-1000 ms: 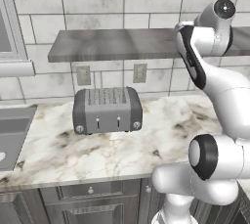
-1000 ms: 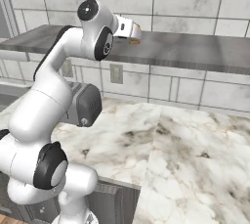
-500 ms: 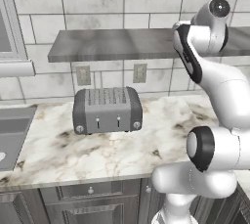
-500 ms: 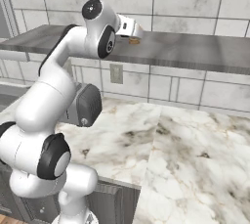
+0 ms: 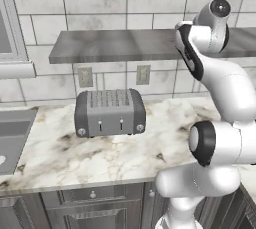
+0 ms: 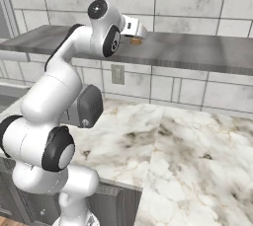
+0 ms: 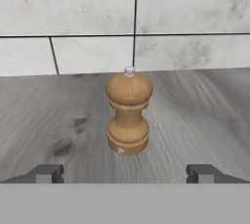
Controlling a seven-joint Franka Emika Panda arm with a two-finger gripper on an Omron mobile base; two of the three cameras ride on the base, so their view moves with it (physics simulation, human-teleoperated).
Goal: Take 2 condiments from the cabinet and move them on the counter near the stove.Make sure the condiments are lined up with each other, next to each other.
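A brown wooden knob-topped shaker (image 7: 128, 113), one of the condiments, stands upright on the grey slab shelf that serves as the cabinet (image 7: 205, 115), close to the tiled wall. My gripper (image 7: 125, 175) is open and level with the shaker. Its fingertips (image 7: 46, 174) stand wide on either side, short of the shaker, with nothing between them. From the right base view the gripper (image 6: 136, 35) hovers at the cabinet (image 6: 197, 50) front, just above the shaker (image 6: 135, 41). The marble counter (image 6: 188, 146) lies below. The stove is out of view.
A grey four-slot toaster (image 5: 110, 112) sits on the counter (image 5: 100, 155) under the shelf (image 5: 115, 45), with wall outlets (image 5: 143, 74) behind it. A sink (image 5: 12, 138) is at the far left. My own arm (image 5: 220, 88) rises between the counter and the shelf.
The arm's upper links have shifted slightly toward the shelf. The gripper stays open in front of the shaker, which has not moved.
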